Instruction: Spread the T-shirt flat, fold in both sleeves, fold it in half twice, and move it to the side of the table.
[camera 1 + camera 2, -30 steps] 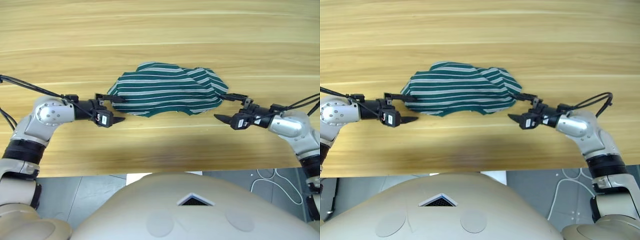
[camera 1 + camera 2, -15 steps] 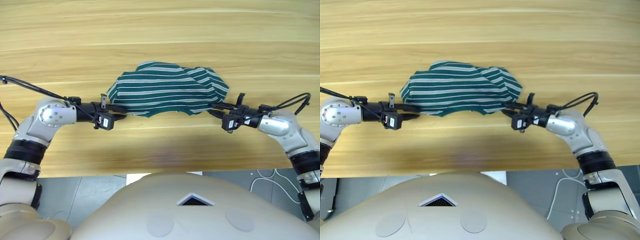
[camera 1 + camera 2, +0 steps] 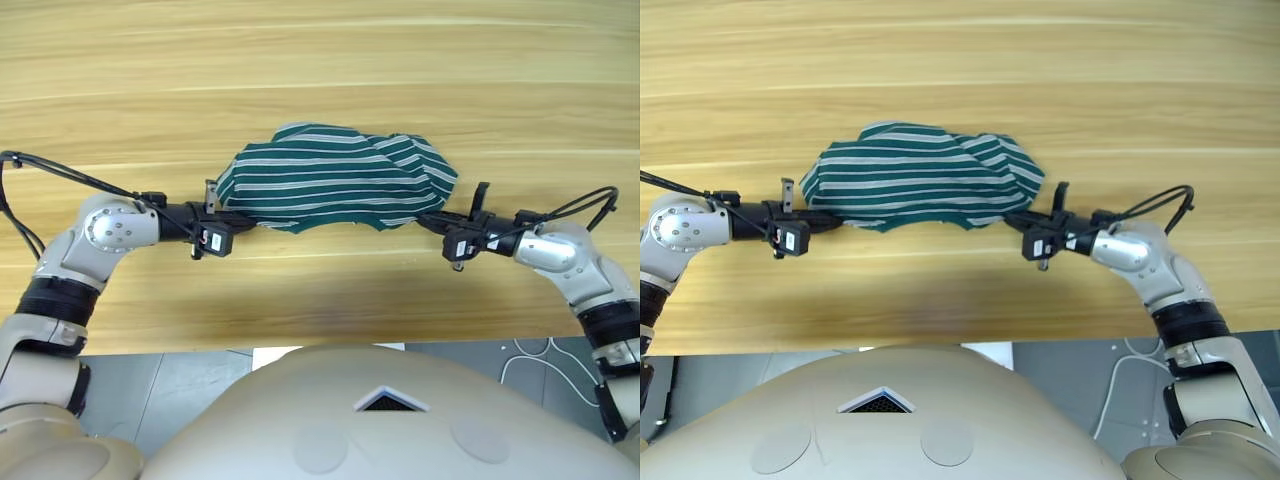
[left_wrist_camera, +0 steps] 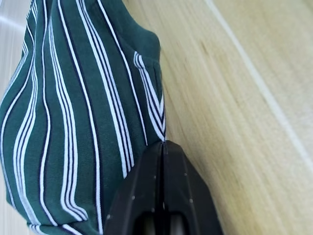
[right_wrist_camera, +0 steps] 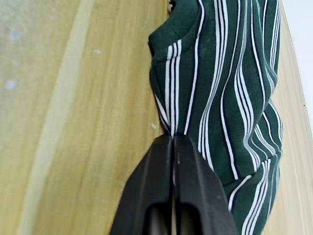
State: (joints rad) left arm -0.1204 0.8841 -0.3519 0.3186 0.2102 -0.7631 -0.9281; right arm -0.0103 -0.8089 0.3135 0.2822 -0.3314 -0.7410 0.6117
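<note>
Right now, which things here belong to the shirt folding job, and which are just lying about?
Job in hand:
T-shirt, bunched on the table
left gripper and right gripper, fingers shut on opposite ends of it

Lying about:
white cable on the floor

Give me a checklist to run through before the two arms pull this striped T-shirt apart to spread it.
1. Left gripper shut on the T-shirt edge: ok.
2. Right gripper shut on the opposite edge: ok.
3. Both grips low, close to the table: ok.
4. T-shirt spread flat: not ok, it lies bunched between the two grippers.
5. Which part each grip holds, hem or sleeve: cannot tell.
</note>
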